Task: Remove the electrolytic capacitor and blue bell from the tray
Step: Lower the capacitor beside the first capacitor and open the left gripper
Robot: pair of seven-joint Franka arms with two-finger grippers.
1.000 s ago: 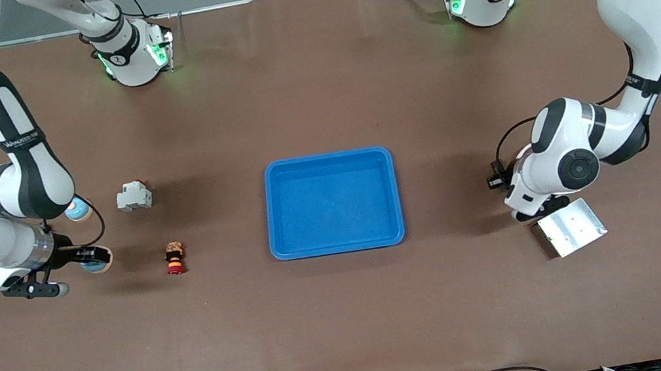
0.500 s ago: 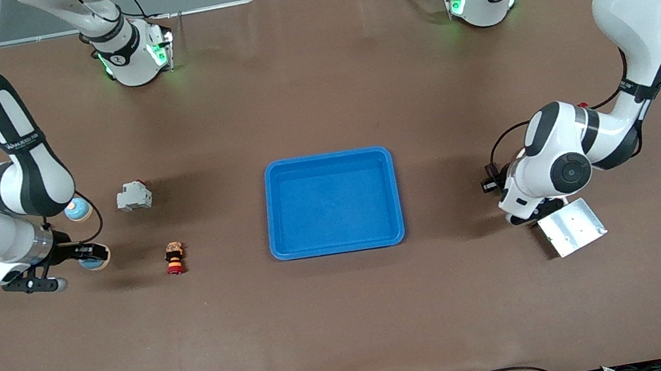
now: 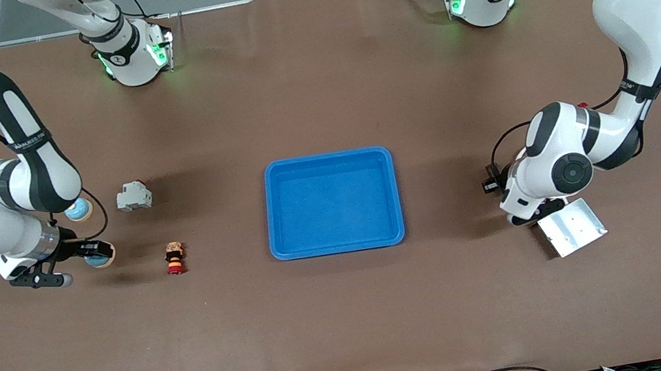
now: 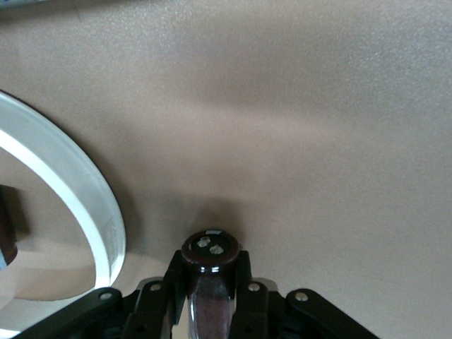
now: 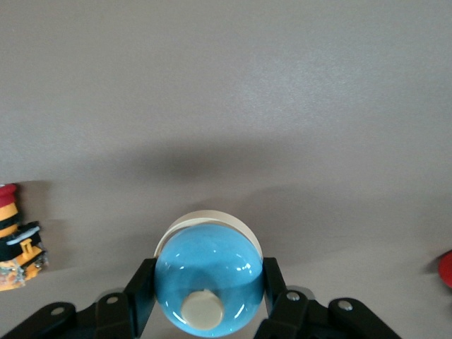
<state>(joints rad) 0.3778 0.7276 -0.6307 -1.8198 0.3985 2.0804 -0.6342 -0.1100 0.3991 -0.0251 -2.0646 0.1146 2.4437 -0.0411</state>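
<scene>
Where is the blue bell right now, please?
The blue bell is out of the tray, clamped in the right gripper at the right arm's end of the table, beside the small red and orange part.

Surfaces as I see them from the console

Beside the matt brown table covering (image 3: 351,315), I note a smooth bright-blue plastic tray (image 3: 396,188), glossy blue bell (image 5: 208,279), brushed silver metal plate (image 3: 572,227).

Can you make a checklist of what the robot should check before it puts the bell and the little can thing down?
1. Blue tray has nothing in it: ok.
2. Right gripper fingers shut on the blue bell: ok.
3. Left gripper fingers shut on the capacitor: ok.
4. Both held things are away from the tray: ok.
5. Bare table under the bell: cannot tell.
6. Capacitor clear of the silver plate: cannot tell.
</scene>
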